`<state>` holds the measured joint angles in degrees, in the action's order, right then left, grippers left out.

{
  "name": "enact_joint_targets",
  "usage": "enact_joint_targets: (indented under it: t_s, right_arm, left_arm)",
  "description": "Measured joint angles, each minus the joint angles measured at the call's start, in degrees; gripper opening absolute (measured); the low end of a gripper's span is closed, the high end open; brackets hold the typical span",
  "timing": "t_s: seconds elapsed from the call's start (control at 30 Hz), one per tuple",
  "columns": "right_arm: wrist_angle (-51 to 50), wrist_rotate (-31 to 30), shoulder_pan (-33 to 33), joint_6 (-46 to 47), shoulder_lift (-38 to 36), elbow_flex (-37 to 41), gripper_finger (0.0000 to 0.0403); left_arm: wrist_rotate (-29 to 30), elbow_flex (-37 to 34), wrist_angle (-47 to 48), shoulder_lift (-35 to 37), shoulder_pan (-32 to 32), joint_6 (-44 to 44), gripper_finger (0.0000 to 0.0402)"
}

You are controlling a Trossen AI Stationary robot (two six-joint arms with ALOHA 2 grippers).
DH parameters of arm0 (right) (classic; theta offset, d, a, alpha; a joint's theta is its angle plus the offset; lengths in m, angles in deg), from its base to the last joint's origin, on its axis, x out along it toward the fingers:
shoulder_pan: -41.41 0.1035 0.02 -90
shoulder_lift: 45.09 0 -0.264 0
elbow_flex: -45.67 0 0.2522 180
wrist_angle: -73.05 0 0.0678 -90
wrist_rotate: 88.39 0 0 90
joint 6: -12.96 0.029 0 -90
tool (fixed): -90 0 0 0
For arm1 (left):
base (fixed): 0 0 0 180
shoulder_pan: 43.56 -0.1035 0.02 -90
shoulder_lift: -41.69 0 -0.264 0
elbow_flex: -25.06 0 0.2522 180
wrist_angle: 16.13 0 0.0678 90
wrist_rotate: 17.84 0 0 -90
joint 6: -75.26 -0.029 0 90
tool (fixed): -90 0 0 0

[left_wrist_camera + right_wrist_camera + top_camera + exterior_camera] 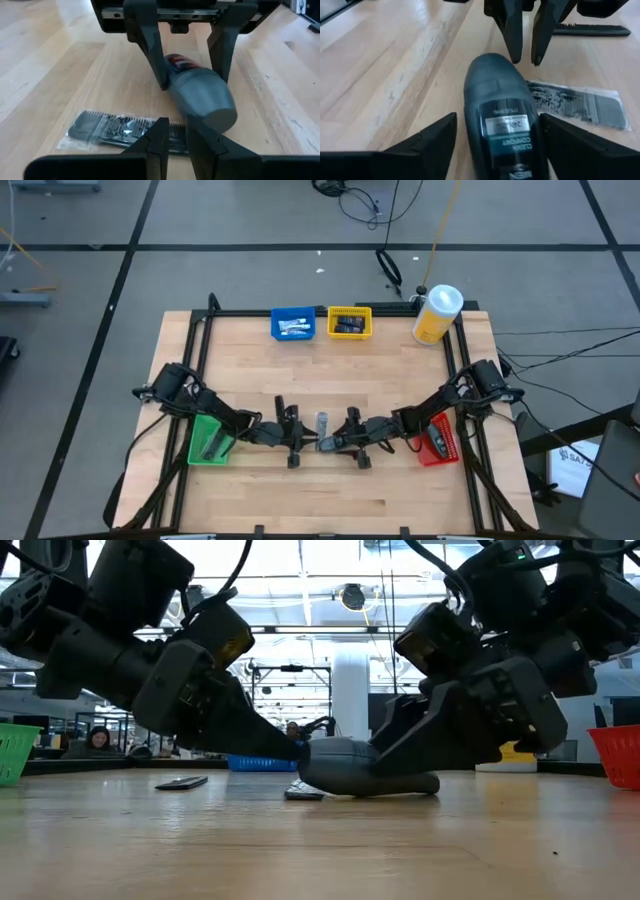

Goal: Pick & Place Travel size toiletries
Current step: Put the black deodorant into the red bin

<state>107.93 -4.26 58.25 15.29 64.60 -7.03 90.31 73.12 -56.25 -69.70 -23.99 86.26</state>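
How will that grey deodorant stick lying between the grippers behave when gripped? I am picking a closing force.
The grey deodorant stick looks like rigid moulded plastic, so it probably won't deform. Its smooth, rounded body, lying on its side, may roll or slip. The right gripper, open, straddles it; squeezing its broad sides seems safest.

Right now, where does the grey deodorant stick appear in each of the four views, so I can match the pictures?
High view: grey deodorant stick at table centre, between both grippers.
Low view: lying on the wood at centre.
Left wrist view: centre, between the right gripper's open fingers.
Right wrist view: lower centre, label visible.
Shared landmark: the bagged black comb beside it, also in the right wrist view.
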Motion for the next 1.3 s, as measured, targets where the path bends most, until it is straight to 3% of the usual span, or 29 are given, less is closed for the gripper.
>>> enact_joint_targets:
  t_s: [0.17, 0.27, 0.5, 0.67, 0.83, 0.93, 1.07, 1.3]
  right_arm:
    - [-0.08, -0.02, 0.0, 0.17, -0.02, 0.0, 0.02]
    - [-0.25, -0.86, 0.0, 0.18, -0.07, 0.0, 0.0198]
    - [-11.05, -11.37, 2.03, 3.33, -7.35, 0.04, 0.0204]
    - [-27.12, -18.38, 4.33, 9.92, -17.75, -0.26, 0.0202]
    - [-58.78, -19.96, 7.15, 22.73, -26.83, -8.5, 0.0201]
    - [-81.4, -17.01, 8.42, 33.0, -29.03, -15.97, 0.0201]
    - [-104.73, -6.99, 8.81, 44.89, -30.14, -24.0, 0.0201]
    - [-127.3, 15.36, 10.89, 63.55, -32.71, -27.98, 0.0201]
  left_arm:
    - [-0.03, 0.0, -0.13, 0.0, 0.0, -0.02, 0.0063]
    - [-0.03, 0.0, 0.02, 0.0, 0.0, -0.04, 0.0063]
    - [-0.06, 0.0, 0.02, 0.0, 0.03, 1.18, 0.0063]
    - [-0.05, 0.0, 0.01, 0.0, 0.0, 1.38, 0.0063]
    - [-0.05, 0.0, 0.01, 0.0, 0.0, 1.42, 0.0063]
    - [-0.05, 0.0, -0.23, 0.0, 0.0, 1.29, 0.0063]
    - [-0.05, 0.0, -0.27, 0.0, 0.0, 1.23, 0.0063]
    - [-0.05, 0.0, -0.16, 0.0, -0.07, 0.85, 0.0063]
